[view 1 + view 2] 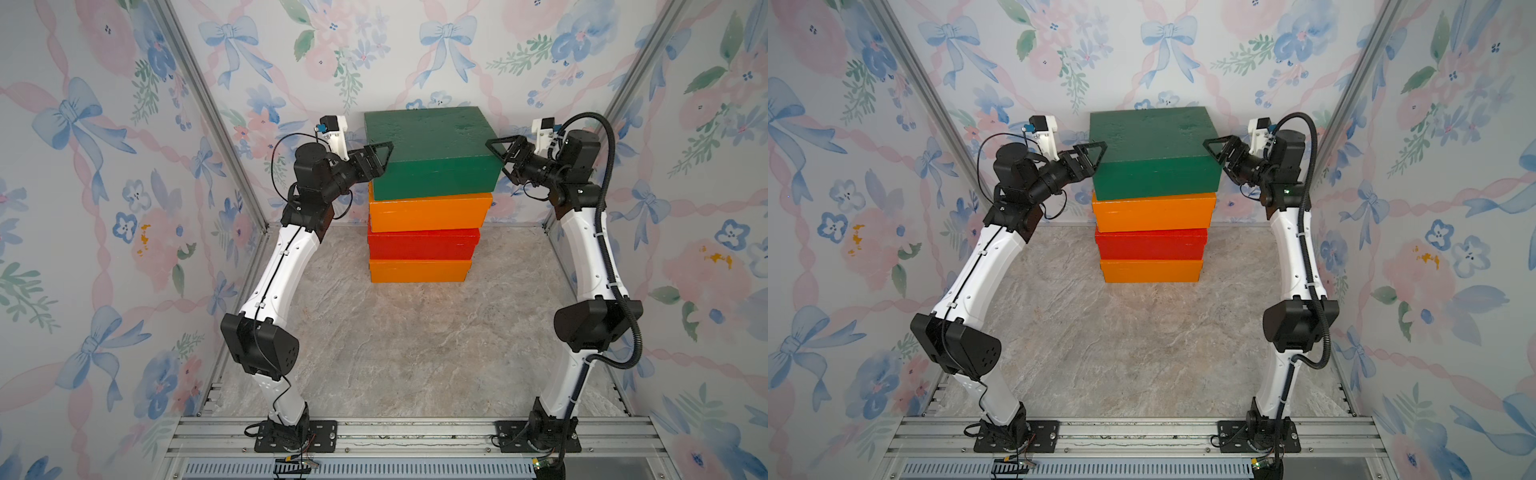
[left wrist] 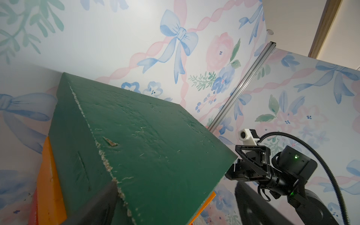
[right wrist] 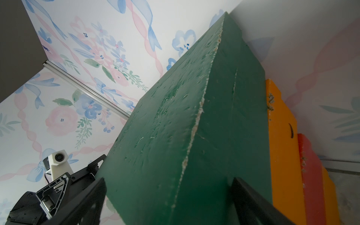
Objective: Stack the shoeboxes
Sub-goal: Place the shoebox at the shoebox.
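In both top views the green box (image 1: 432, 145) (image 1: 1154, 141) sits on top of a stack of four. Directly under it lies the upper orange box (image 1: 430, 212), under that the red box (image 1: 422, 245), and lowest the lower orange box (image 1: 419, 271), which rests on the marbled table (image 1: 415, 353). The green box overhangs the boxes below it a little. The left gripper (image 1: 380, 160) (image 1: 1094, 156) is at the green box's left end, and the right gripper (image 1: 500, 151) (image 1: 1217, 151) is at its right end. Both are level with the lid and reach its edge.

In the left wrist view the green box (image 2: 155, 146) fills the middle, with its worn lid edge running between the left gripper's blurred fingers (image 2: 97, 206). They are spread wide and released, clamping nothing. Whether one brushes the box's side I cannot tell. Orange and red edges show beneath the green box. The right gripper (image 2: 247, 161) is at the box's far end.

In the right wrist view the green box (image 3: 175, 136) again lies between spread fingers (image 3: 253, 204). This gripper is also released and grasps nothing. The upper orange box (image 3: 282, 136), the red box (image 3: 309, 175) and the lower orange box step out beneath the green one. The left gripper (image 3: 78, 175) is at the green box's far end.
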You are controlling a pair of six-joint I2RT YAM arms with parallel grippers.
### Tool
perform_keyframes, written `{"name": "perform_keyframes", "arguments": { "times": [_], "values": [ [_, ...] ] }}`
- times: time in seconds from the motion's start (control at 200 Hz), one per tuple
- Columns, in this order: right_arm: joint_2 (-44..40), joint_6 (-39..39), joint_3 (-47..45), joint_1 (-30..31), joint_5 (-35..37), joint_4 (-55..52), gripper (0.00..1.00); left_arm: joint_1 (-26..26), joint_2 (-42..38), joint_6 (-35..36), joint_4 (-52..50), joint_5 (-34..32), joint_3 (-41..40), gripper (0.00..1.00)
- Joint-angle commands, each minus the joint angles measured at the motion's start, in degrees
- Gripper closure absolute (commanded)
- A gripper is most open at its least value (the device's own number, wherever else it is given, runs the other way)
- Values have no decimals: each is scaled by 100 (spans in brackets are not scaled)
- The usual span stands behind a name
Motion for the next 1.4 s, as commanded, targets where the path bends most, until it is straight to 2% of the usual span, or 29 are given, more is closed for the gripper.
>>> {"name": "perform_keyframes", "arguments": {
  "times": [0.0, 0.335, 0.775, 1.395],
  "values": [
    [-290, -88, -180, 60, -101, 137, 0, -105, -151, 125, 80, 62, -37, 4],
    [-519, -137, -576, 190, -99, 257, 0, -217, -107, 177, 79, -41, -72, 4],
    [-736, -212, -936, 323, -89, 332, 0, -10, -168, 163, 78, -88, -217, 4],
    [-688, -162, -937, 250, -21, 347, 0, 81, -259, 119, 76, -8, -406, 3]
  ]
}}
